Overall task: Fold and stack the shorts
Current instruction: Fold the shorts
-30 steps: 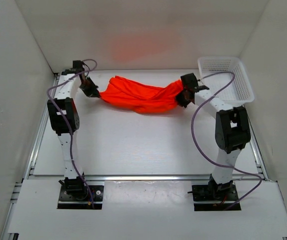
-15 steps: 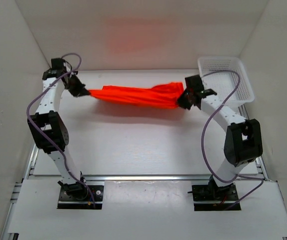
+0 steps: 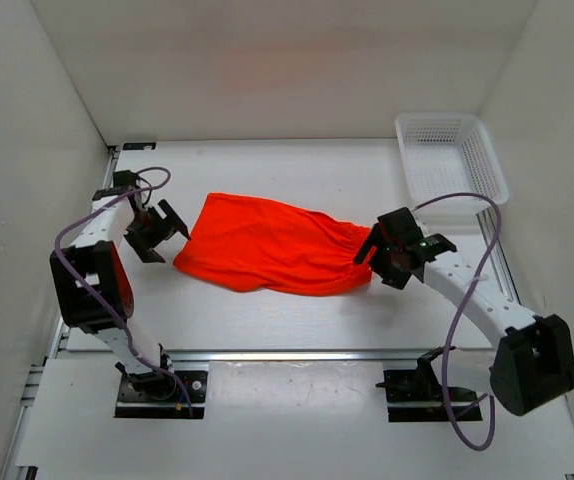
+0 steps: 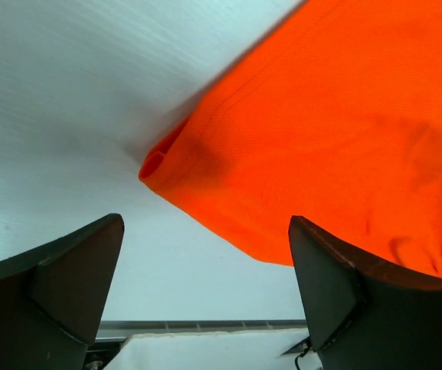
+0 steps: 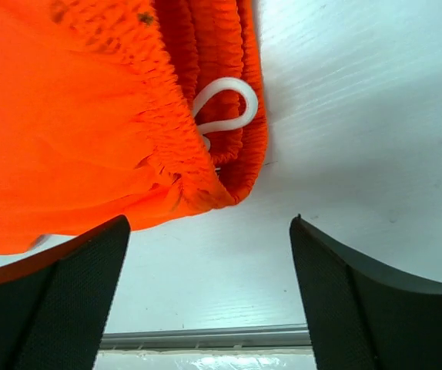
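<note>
Mid-table on white table (image 3: 297, 320): orange-red shorts (image 3: 267, 255) lying flat, hem end to left, gathered waistband (image 5: 167, 116) end to right, white drawstring (image 5: 225, 104) loop on show. Left gripper (image 3: 170, 238) just beside hem corner, jaws apart, off fabric. Right gripper (image 3: 369, 258) just beside waistband, jaws likewise apart. Far right corner: white mesh basket (image 3: 452, 122), well apart from shorts, mesh floor in plain sight.

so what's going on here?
Two arms are working one pair of orange shorts. The shorts lie spread on the table, hem end by the left gripper, waistband and drawstring by the right gripper. Both grippers are open and hold nothing. The white basket sits at the far right.
</note>
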Tool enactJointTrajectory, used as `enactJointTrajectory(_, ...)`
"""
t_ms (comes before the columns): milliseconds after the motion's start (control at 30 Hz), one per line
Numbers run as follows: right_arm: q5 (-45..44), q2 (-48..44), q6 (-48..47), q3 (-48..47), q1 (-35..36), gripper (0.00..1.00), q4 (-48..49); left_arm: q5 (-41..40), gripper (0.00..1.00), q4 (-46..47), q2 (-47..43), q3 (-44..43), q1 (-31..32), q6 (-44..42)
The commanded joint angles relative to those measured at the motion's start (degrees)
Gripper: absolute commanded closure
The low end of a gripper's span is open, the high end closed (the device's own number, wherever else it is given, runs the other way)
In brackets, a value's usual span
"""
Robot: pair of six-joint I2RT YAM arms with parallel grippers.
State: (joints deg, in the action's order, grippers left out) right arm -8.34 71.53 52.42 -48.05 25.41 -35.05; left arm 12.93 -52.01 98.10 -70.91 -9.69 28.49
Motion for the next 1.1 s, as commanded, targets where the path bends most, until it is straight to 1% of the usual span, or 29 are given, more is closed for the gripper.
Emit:
enactJointTrajectory(0,-5.28,-3.24,-2.23,-2.48,1.3,0.13,-4.15,-1.23,0.0,1.21,-6.08,-2.9,-0.24,-1.16)
enactJointTrajectory(33,-5.81,-3.76,-3.2,-3.27,1.31,0.18,-4.15,-1.76,0.0,0.34,-6.61,-3.87,-0.24,-1.16)
enactJointTrajectory(133,-6.34,-0.79,-8.64,-8.45,1.31,0.33,-4.15,-3.17,0.0,-1.16,-7.22,-7.38,-0.24,-1.16)
enactJointTrajectory(167,-6.34,2.62,-11.18,-11.68,1.31,0.43,-4.15,-3.17,0.0,-1.17,-7.23,-8.0,-0.24,-1.16)
enactJointTrajectory(233,-6.34,6.5,-13.48,-14.86,1.31,0.48,-4.15,-3.17,0.0,-1.69,-7.23,-9.15,0.37,-1.16)
enactJointTrajectory(267,-6.34,10.78,-14.53,-18.01,1.31,0.48,-4.15,-3.17,0.0,-1.69,-7.23,-9.15,0.38,-1.16)
enactJointTrajectory(300,-7.04,12.83,-15.85,-19.52,1.31,0.44,-4.15,-3.17,0.0,-1.69,-7.23,-9.15,0.9,-1.16)
enactJointTrajectory(333,-7.74,16.33,-15.86,-20.75,1.31,0.37,-4.15,-3.17,0.0,-1.69,-7.23,-9.15,0.9,-1.16)
enactJointTrajectory(367,-8.27,17.93,-15.86,-21.81,0.79,0.33,-4.15,-2.65,0.0,-1.69,-7.23,-9.15,1.51,-1.16)
enactJointTrajectory(400,-8.27,19.34,-16.47,-23.56,0.26,0.33,-4.15,-2.65,0.0,-1.69,-7.23,-8.46,1.52,-1.16)
enactJointTrajectory(433,-10.1,22.05,-17.35,-24.54,0.26,0.33,-3.63,-2.65,0.0,-1.69,-7.23,-7.93,1.52,-1.68)
enactJointTrajectory(500,-10.12,25.05,-19.02,-27.61,-0.27,0.3,-3.62,-2.65,0.0,-1.69,-7.23,-7.92,1.52,-2.21)
enactJointTrajectory(533,-10.12,28.2,-19.03,-28.67,-0.27,0.3,-3.62,-2.65,0.0,-1.69,-7.23,-7.4,1.52,-2.21)
enactJointTrajectory(633,-10.12,32.52,-19.73,-30.96,-0.8,0.31,-3.62,-2.65,0.0,-1.69,-7.23,-7.4,1.52,-2.74)
enactJointTrajectory(667,-10.12,32.54,-19.73,-31.57,-0.8,0.35,-3.62,-2.65,0.0,-1.69,-7.23,-7.4,1.52,-2.74)
enactJointTrajectory(700,-10.12,32.54,-18.16,-31.58,-0.8,0.61,-3.62,-2.65,0.0,-1.69,-7.23,-7.4,1.52,-2.74)
enactJointTrajectory(733,-10.64,31.75,-17.45,-30.79,-0.8,0.75,-3.62,-2.65,0.0,-2.21,-7.23,-7.4,1.52,-2.74)
enactJointTrajectory(800,-11.79,29.73,-16.39,-29.65,-0.8,1.0,-3.62,-2.65,0.0,-2.22,-6.7,-7.4,1.52,-3.27)
enactJointTrajectory(900,-13.01,24.99,-15.25,-28.59,-0.8,1.0,-6.43,-2.65,0.0,-2.22,-6.7,-7.4,1.52,-3.27)
enactJointTrajectory(967,-14.16,23.93,-14.46,-28.59,-0.8,1.0,-10.37,-2.65,0.0,-2.22,-6.18,-7.4,1.52,-3.79)
enactJointTrajectory(1067,-14.16,22.61,-12.53,-28.07,-0.8,1.0,-13.63,-2.65,0.0,-2.22,-5.56,-7.4,2.05,-3.79)
